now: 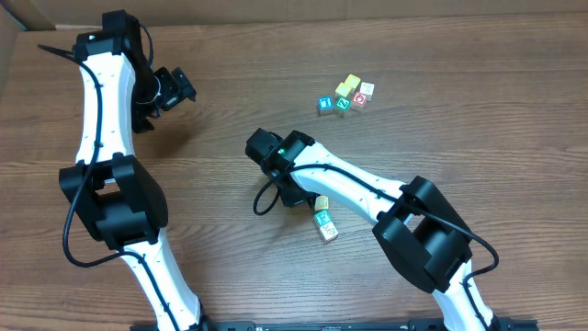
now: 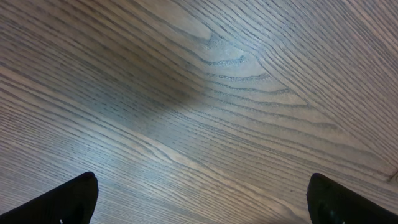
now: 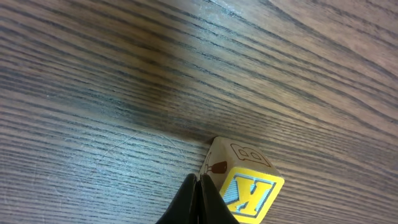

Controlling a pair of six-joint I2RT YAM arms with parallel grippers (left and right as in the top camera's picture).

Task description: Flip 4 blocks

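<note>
Square-edged wooden cube point(image 3: 249, 180) on grained tabletop point(image 3: 124, 74)

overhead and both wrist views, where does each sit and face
overhead: above the table, looking straight down; left arm, right arm and the blocks show.
left wrist: on that left arm, facing the tabletop between the open left fingers.
right wrist: low, facing the table past the shut right fingers, beside a yellow block.
shared: overhead and right wrist both show that yellow block.
</note>
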